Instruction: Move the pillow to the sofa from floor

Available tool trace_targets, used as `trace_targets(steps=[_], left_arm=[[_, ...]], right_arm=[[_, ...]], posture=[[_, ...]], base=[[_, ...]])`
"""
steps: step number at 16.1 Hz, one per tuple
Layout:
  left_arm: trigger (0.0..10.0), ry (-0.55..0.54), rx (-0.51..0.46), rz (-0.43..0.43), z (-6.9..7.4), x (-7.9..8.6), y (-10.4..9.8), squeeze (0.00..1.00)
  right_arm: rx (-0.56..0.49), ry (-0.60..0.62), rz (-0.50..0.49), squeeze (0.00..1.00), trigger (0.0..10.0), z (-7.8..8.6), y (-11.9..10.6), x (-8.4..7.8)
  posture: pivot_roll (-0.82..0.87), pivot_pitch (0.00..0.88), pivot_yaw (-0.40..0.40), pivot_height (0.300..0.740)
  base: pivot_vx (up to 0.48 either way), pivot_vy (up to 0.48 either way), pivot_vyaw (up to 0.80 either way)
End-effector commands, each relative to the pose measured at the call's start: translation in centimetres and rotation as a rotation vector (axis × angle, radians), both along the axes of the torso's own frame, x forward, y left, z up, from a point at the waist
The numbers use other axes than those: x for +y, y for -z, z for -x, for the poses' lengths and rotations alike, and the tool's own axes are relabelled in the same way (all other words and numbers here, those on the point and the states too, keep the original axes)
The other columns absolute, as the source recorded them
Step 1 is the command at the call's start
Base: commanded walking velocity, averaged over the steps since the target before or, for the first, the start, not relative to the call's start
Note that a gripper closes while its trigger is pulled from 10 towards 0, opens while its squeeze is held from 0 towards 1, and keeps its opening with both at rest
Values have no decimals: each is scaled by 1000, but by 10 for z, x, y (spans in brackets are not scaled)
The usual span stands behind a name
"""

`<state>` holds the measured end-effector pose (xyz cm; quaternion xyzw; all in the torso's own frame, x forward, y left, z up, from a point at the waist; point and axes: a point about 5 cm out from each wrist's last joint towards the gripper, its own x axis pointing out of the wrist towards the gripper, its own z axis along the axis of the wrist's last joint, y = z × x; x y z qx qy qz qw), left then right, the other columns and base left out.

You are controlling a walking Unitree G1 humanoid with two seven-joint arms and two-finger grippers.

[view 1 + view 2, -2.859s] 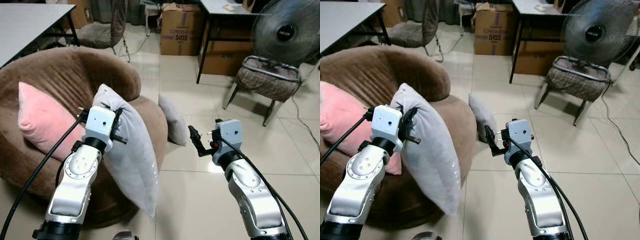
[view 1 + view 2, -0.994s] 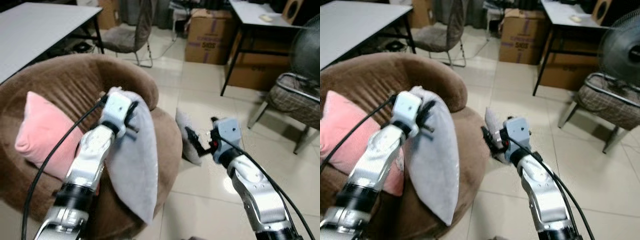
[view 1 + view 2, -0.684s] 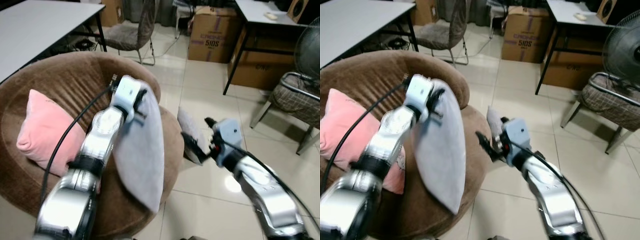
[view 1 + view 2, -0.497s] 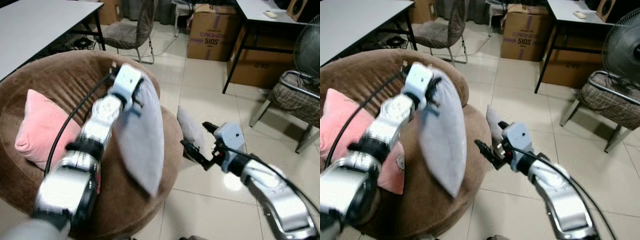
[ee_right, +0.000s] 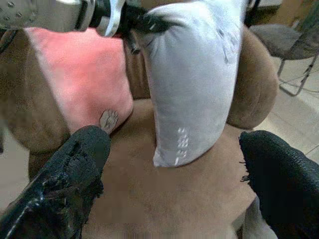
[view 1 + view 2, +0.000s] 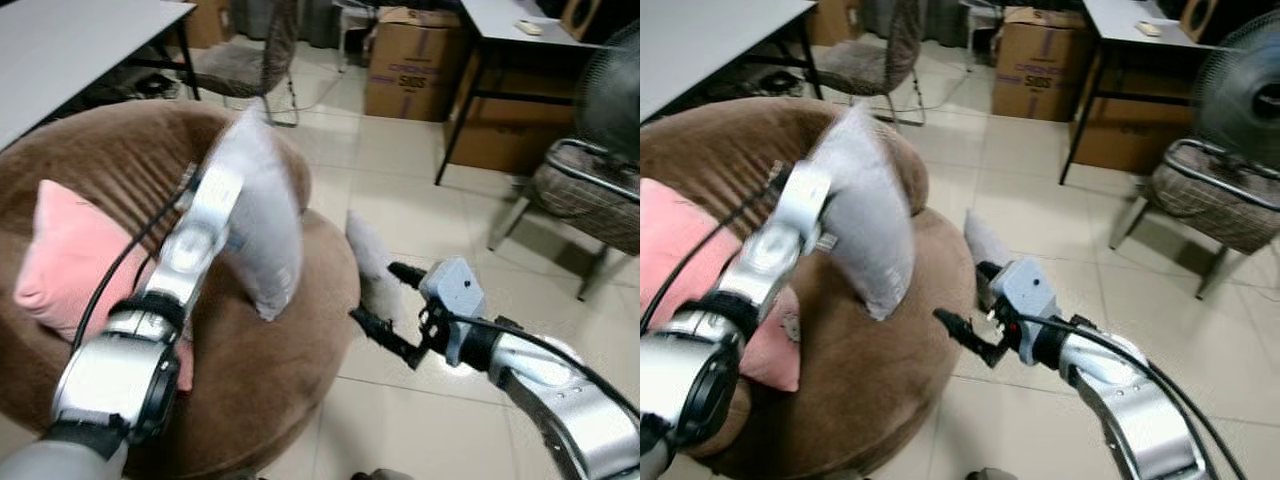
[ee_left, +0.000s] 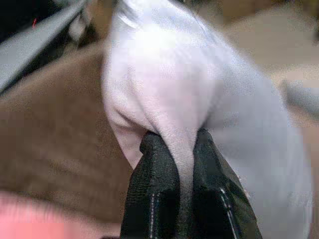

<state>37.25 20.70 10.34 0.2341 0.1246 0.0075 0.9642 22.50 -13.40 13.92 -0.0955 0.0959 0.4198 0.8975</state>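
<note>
My left gripper (image 7: 180, 149): both black fingers (image 7: 154, 184) pinched tight on a fold of the grey pillow (image 6: 262, 215) — cloth bulges out between the pads.
Grey pillow: held up in the air over the seat of the brown sofa (image 6: 290, 350), just in front of its curved backrest, its lower corner hanging down toward the cushion; whether that corner touches the seat I cannot tell.
My left arm (image 6: 185, 260): reaches out across the sofa's front edge, cable trailing along it.
My right gripper (image 6: 385, 305): fingers spread wide with nothing between them, hovering low off the sofa's right edge, over the tiled floor (image 6: 400, 205).
Right wrist view: the two wide-apart fingertips (image 5: 75, 164) frame the hanging pillow and the sofa seat beneath it.
Pink pillow (image 6: 70, 255): resting on the left part of the sofa seat, leaning against the backrest.
Second grey pillow (image 6: 368, 265): on the floor, up against the sofa's right side — just beyond my right gripper.
Beyond: a cardboard box (image 6: 415, 50), a black-legged desk (image 6: 500, 25), a fan (image 6: 612, 90) and a padded chair (image 6: 590, 195).
</note>
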Motion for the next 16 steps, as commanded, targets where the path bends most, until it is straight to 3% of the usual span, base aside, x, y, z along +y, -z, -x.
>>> trace_targets(steps=[1,4,10,12,15,16], left_arm=[[10000,-48,-8,-21,-1,8,-3,0],[10000,-139,37,-87,10,36,4,0],[10000,-246,-12,-134,11,88,-30,0],[10000,-263,12,-173,16,98,-28,0],[10000,-253,35,-130,20,104,-25,0],[10000,-239,44,-152,21,106,-26,0]], right_arm=[[14,-43,-7,0,10000,4,-2,4],[54,-135,3,0,10000,4,-5,5],[71,-236,9,0,10000,-6,-11,12],[80,-274,10,0,10000,-5,-10,16],[55,-278,-13,0,10000,-5,-12,21],[44,-280,-25,0,10000,-4,-13,22]], posture=[[-182,0,-30,740],[-164,0,-43,740],[-132,0,-56,740],[-133,0,-54,740],[-136,0,-49,740],[-134,0,-47,740]], base=[[0,0,0],[0,0,0],[0,0,0],[0,0,0],[0,0,0],[0,0,0]])
